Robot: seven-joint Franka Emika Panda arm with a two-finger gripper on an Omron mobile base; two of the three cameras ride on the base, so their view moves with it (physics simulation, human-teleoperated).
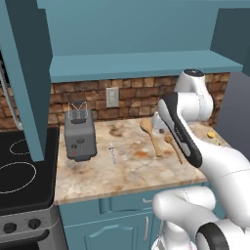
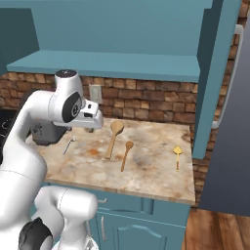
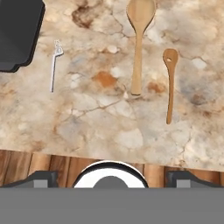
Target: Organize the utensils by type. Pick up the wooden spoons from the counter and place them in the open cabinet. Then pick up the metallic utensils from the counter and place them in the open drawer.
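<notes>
My hand (image 3: 112,177) hangs released and empty above the tabletop (image 3: 100,127), and the larger wooden spoon (image 3: 139,39) lies ahead of it, slightly right, long axis pointing away from me, handle end nearest, with the smaller spoon (image 3: 170,83) beside it.

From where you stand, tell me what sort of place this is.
A home kitchen, rendered: a marbled counter on teal cabinets against a brick backsplash, a stove beside it, and a toaster and wooden spoons on the counter.
</notes>
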